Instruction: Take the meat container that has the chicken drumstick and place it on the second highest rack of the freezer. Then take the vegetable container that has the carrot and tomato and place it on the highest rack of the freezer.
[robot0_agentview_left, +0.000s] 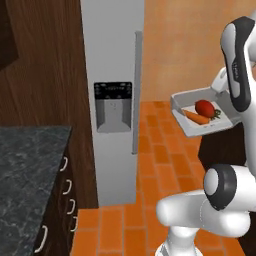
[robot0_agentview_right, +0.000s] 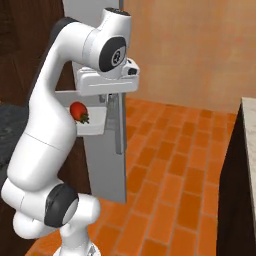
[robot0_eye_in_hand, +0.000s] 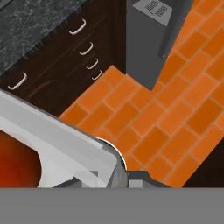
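Observation:
The vegetable container (robot0_agentview_left: 181, 98), a shallow white tray, hangs in the air at chest height to the right of the freezer (robot0_agentview_left: 112, 55). In it lie the red tomato (robot0_agentview_left: 204, 107) and the orange carrot (robot0_agentview_left: 196, 118). My gripper (robot0_agentview_right: 109, 100) is shut on the tray's (robot0_agentview_right: 97, 125) rim, and the tomato (robot0_agentview_right: 78, 111) shows beside my arm. In the hand view the tray's wall (robot0_eye_in_hand: 65, 140) and the tomato (robot0_eye_in_hand: 17, 162) sit just before my fingertips (robot0_eye_in_hand: 124, 175). The freezer door faces me and hides the racks. The meat container and chicken drumstick are out of view.
A dark marble counter (robot0_agentview_left: 30, 155) with dark drawers (robot0_agentview_left: 62, 200) stands left of the freezer. The door carries a black dispenser panel (robot0_agentview_left: 113, 100) and a long handle (robot0_agentview_left: 136, 90). Orange tiled floor (robot0_agentview_right: 170, 170) lies ahead. Another counter, dark-sided with a pale top, borders the right.

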